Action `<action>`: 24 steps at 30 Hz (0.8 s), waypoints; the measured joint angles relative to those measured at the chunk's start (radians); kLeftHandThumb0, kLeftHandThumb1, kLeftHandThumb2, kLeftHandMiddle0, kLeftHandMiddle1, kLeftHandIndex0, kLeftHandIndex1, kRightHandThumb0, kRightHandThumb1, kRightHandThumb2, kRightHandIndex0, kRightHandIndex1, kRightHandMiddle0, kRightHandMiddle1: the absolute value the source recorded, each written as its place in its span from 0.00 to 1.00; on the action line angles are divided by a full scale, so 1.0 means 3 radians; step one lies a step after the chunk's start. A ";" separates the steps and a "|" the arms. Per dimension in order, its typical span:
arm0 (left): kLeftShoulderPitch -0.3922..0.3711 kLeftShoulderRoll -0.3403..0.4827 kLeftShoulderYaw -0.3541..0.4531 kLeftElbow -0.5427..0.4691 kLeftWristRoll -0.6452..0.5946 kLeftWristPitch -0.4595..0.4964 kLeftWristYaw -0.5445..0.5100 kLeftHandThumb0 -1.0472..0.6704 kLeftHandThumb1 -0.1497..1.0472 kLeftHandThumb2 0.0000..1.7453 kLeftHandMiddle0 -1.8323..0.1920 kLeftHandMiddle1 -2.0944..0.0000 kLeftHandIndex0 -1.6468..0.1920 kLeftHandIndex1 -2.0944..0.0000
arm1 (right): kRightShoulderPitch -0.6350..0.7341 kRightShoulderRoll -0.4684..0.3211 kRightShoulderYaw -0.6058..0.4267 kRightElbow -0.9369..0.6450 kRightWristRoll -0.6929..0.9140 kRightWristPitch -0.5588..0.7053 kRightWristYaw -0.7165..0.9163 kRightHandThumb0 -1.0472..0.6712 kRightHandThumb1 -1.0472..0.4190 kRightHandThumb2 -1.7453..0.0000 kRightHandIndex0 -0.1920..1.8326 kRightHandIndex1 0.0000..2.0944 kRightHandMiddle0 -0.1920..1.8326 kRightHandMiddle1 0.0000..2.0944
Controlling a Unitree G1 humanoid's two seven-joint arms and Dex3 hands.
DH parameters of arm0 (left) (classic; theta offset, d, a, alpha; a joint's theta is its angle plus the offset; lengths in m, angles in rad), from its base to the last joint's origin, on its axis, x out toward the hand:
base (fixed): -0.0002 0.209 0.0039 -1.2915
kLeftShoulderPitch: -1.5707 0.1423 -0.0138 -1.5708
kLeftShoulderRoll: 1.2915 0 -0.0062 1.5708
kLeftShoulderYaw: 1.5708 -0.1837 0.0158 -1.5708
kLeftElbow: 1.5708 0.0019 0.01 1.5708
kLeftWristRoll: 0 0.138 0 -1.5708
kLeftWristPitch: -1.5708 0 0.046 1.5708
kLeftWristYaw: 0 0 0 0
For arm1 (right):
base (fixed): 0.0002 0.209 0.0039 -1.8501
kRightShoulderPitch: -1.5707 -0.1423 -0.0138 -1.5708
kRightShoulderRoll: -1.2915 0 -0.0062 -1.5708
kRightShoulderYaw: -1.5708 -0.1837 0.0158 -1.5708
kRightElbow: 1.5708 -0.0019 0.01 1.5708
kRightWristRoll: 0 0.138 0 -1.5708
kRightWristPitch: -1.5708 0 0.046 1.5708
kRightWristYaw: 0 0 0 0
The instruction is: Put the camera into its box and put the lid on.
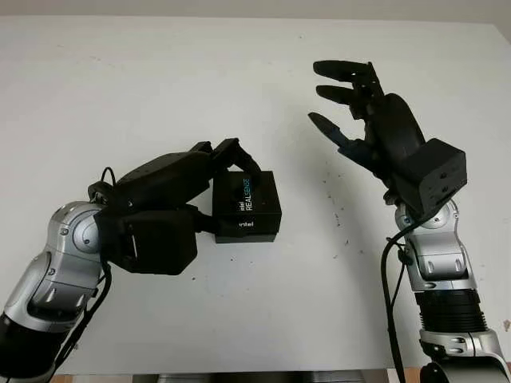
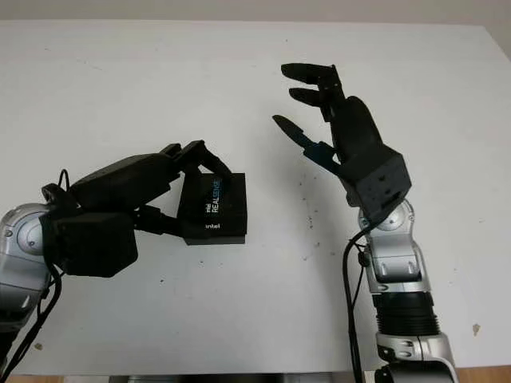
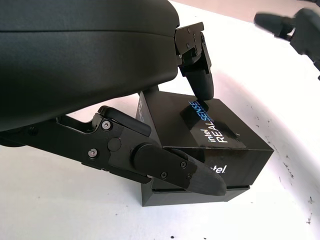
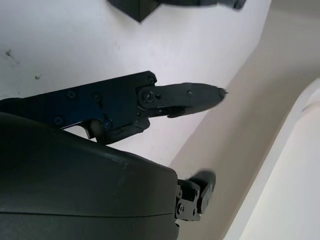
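Observation:
A black box [image 1: 247, 206] printed "intel REALSENSE" stands on the white table [image 1: 144, 88] left of centre, its lid on and a thin strip of the base showing under the lid [image 3: 200, 195]. My left hand [image 1: 227, 190] is shut on the box from its left side. One fingertip [image 3: 202, 92] presses on the lid's top, and the thumb [image 3: 185, 172] lies along the near side. My right hand [image 1: 339, 100] is open, raised above the table to the right of the box and apart from it.
The table's far edge [image 1: 255, 17] runs along the top of the head views, with its right corner [image 1: 499, 28] nearby. Small dark specks [image 1: 339, 219] mark the surface between the box and my right arm [image 1: 435, 263].

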State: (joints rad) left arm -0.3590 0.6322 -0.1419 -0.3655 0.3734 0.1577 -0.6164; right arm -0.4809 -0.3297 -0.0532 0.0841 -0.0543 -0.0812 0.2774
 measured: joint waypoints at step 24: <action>0.0147 -0.0022 -0.0023 -0.0148 0.0252 -0.0007 0.0119 0.33 1.00 0.09 0.99 0.26 1.00 0.37 | -0.0004 -0.0046 0.0012 0.0134 -0.0061 -0.0252 -0.0058 0.17 0.00 0.67 0.00 0.00 0.00 0.00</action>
State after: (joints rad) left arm -0.3150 0.6256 -0.1487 -0.4099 0.4490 0.1555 -0.5808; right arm -0.4823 -0.3435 -0.0496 0.1242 -0.0725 -0.1568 0.2599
